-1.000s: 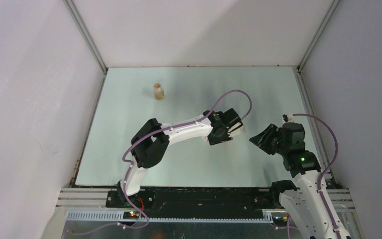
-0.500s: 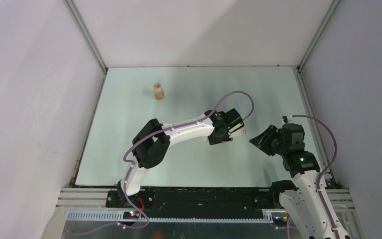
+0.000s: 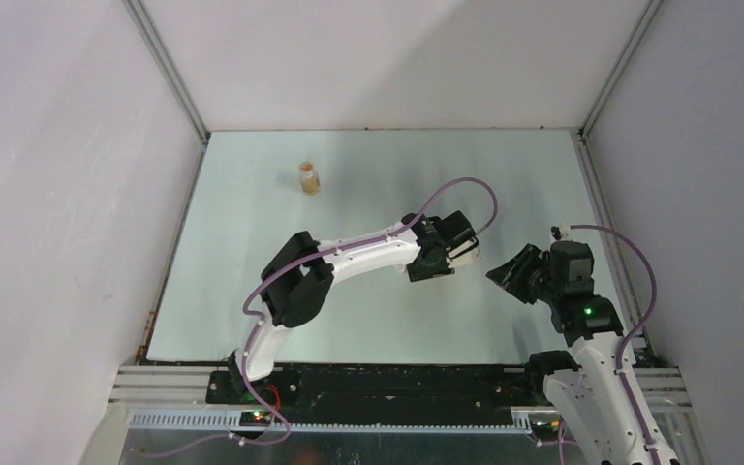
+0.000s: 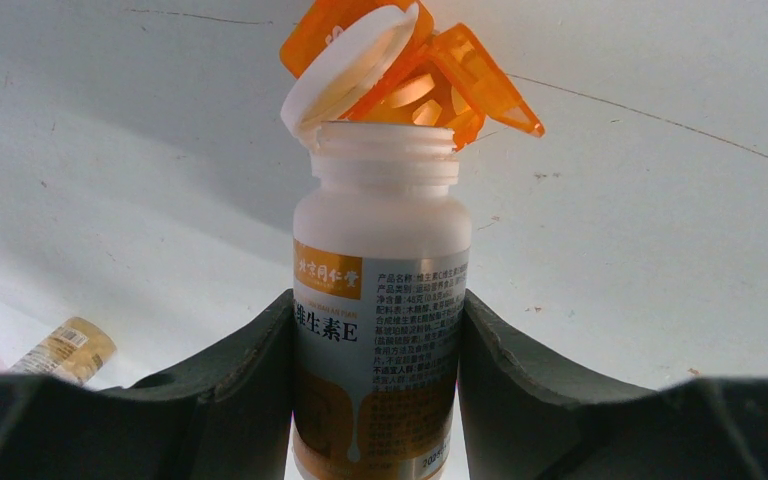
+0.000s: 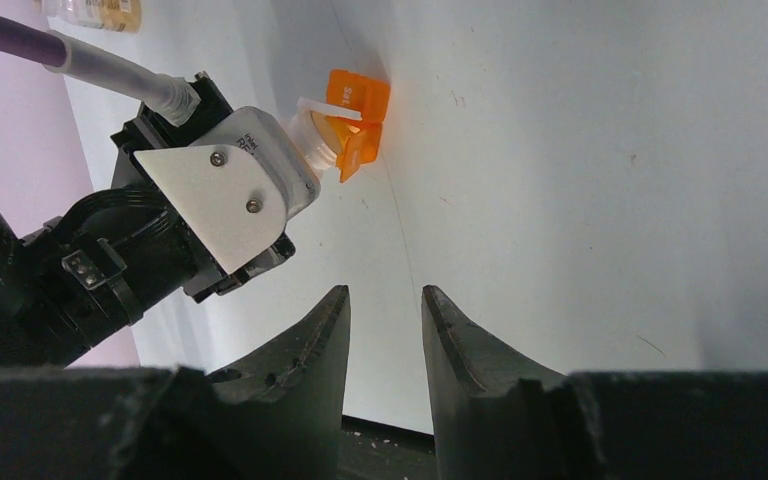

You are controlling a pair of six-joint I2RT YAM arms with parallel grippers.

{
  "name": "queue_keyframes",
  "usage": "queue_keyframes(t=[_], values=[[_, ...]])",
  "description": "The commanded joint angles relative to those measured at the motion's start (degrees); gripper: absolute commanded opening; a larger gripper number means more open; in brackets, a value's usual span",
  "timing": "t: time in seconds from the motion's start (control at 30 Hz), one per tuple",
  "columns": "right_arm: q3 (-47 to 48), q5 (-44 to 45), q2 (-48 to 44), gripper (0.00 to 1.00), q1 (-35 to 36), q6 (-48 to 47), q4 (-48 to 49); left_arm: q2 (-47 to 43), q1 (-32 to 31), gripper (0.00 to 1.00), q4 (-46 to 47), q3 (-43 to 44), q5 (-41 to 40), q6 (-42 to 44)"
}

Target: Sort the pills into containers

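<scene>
At bench (image 3: 252,291) centre, left hand (image 4: 375,330): gripping white bottle (image 4: 380,230), cap (image 4: 345,65) flipped open.
Bottle mouth: against orange pill box (image 4: 460,80).
Right hand (image 5: 385,310): part open, empty.

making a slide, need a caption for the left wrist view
Left gripper holds an open white vitamin bottle, its mouth at an orange pill organizer.

Bright, even light — soft shadows fall across the table (image 3: 378,174), all views fairly sharp

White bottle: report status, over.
Left fingers clamped on white bottle, cap flipped open, mouth at orange pill box. Right fingers open, empty. Nothing in the way.
</scene>
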Motion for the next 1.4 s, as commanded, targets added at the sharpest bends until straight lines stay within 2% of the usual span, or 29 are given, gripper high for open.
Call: queue_keyframes(t=[0.0,0.53,0.83,1.1,1.23,1.37], values=[[0.1,-0.57,-0.92,0.37,-0.39,-1.21,0.91,-0.02,-0.38,0.0,0.04,1.83,-1.46,1.35],[0.1,-1.3,-1.14,0.37,-0.61,-0.62,1.46,-10.63,0.06,0.0,14.3,-11.0,-3.24,-1.28],[0.1,-1.44,-1.92,0.38,-0.64,-0.22,1.58,-15.78,0.69,0.0,20.06,-16.66,-1.16,-3.7],[0.98,-2.57,-2.64,0.37,-0.7,-0.13,0.94,-24.73,2.63,0.0,28.02,-22.92,2.7,-7.69],[1.99,-5.23,-2.9,0.4,-0.68,-0.01,2.15,-30.86,3.38,0.0,32.29,-26.42,4.82,-9.55],[2.13,-10.98,-3.13,0.48,-0.07,1.72,7.41,-37.14,4.24,0.0,38.49,-31.13,7.14,-12.37]])
